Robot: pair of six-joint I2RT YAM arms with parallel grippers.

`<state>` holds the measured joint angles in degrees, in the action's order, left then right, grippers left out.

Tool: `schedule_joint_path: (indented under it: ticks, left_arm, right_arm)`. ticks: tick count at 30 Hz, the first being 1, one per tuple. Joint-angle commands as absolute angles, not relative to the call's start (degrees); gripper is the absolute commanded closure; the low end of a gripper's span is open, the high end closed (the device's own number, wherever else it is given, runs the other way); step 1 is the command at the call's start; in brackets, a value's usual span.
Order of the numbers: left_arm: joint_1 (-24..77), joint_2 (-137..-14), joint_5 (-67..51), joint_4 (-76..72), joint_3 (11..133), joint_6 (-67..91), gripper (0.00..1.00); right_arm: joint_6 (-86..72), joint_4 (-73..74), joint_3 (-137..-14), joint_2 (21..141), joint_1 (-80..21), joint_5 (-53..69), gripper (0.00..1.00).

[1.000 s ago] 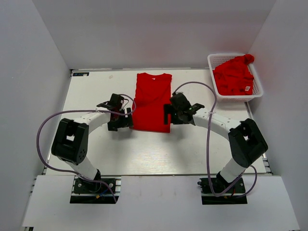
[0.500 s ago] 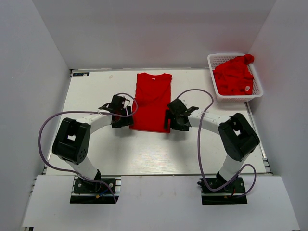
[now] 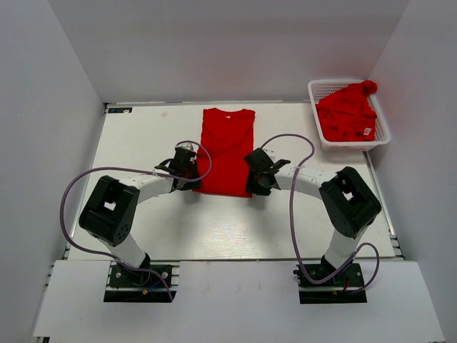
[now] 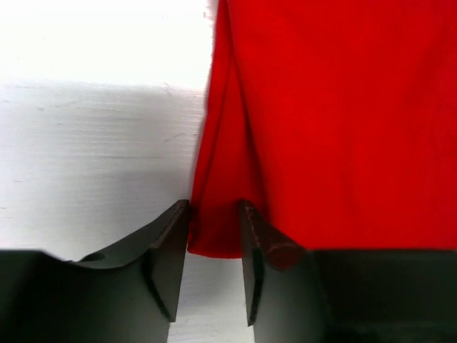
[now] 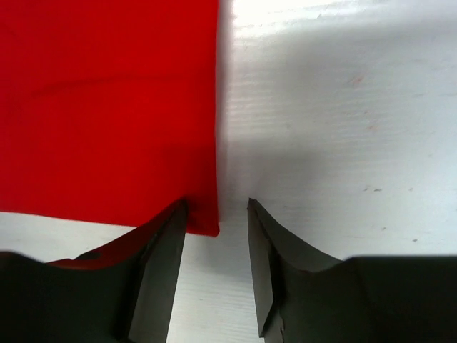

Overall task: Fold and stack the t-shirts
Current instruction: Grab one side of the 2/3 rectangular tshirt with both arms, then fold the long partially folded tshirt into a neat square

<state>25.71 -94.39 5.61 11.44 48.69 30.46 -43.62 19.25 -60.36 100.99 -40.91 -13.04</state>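
A red t-shirt point(image 3: 227, 146) lies flat on the white table, folded into a long strip with its collar at the far end. My left gripper point(image 3: 188, 171) is at the strip's near left corner. In the left wrist view the t-shirt point(image 4: 343, 128) bunches into a ridge that fills the gap of the left gripper point(image 4: 214, 218), touching both fingers. My right gripper point(image 3: 255, 176) is at the near right corner. In the right wrist view the t-shirt's point(image 5: 107, 107) corner lies against the left finger of the right gripper point(image 5: 216, 214), with bare table before the other finger.
A white lattice basket point(image 3: 335, 84) stands at the far right with a heap of red t-shirts point(image 3: 346, 111) in it, a white label showing. White walls close in the table point(image 3: 214, 221) on three sides. Purple cables loop off both arms.
The left gripper has slid inward and the right one has come down onto the strip's near corners and their jaws have narrowed. The left one has gathered cloth between its fingers. The t-shirt itself has not moved.
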Motion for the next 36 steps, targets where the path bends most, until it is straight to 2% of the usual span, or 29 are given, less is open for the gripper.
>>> schedule_joint_path:
  ticks: [1,2,3,5,6,7,8,13,17,22,26,31,36]
  left_arm:
    - [27.50,-96.77,4.57,15.73,45.18,33.39,0.59]
    - [27.51,-96.77,4.57,15.73,44.57,33.40,0.62]
    - [28.03,-96.77,4.05,15.04,44.56,33.40,0.66]
    - [28.04,-96.77,4.04,14.51,44.03,33.40,0.75]
    - [28.04,-96.77,4.04,14.50,44.03,33.92,0.89]
    - [28.56,-96.77,4.04,14.50,44.03,33.93,0.98]
    - [28.56,-96.07,3.52,14.50,44.03,33.93,1.00]
    - [29.09,-90.37,5.79,18.18,42.11,34.45,1.00]
    - [29.09,-80.27,8.70,26.79,40.17,35.16,1.00]
    - [29.71,-65.50,0.63,37.68,41.74,34.37,1.00]
    - [29.71,-58.29,-2.90,40.69,44.64,34.37,1.00]
    - [29.71,-60.28,1.04,44.20,53.15,35.51,1.00]
    - [28.83,-66.70,5.87,47.27,60.45,38.05,1.00]
  right_arm:
    - [-48.07,19.42,-58.46,101.52,-42.27,-10.90,0.55]
    - [-48.25,18.90,-58.19,101.34,-42.36,-10.72,0.59]
    - [-48.43,18.46,-58.01,101.08,-42.80,-9.94,0.69]
    - [-48.69,17.23,-57.13,101.25,-42.80,-8.80,0.78]
    - [-48.78,17.14,-57.30,101.08,-42.80,-8.62,0.86]
    - [-49.13,17.66,-57.22,101.16,-42.80,-9.22,0.94]
    - [-49.22,18.45,-57.56,100.64,-42.80,-9.75,1.00]
    - [-48.08,20.47,-55.90,95.38,-42.89,-12.73,1.00]
    - [-46.50,26.44,-51.34,87.90,-43.06,-16.07,1.00]
    - [-45.80,37.78,-48.60,73.32,-44.12,-17.32,1.00]
    - [-42.98,39.46,-49.30,66.10,-44.65,-11.80,1.00]
    - [-38.07,39.99,-58.51,68.72,-44.38,-8.53,1.00]
    - [-34.72,43.14,-67.75,74.87,-43.16,-11.68,1.00]
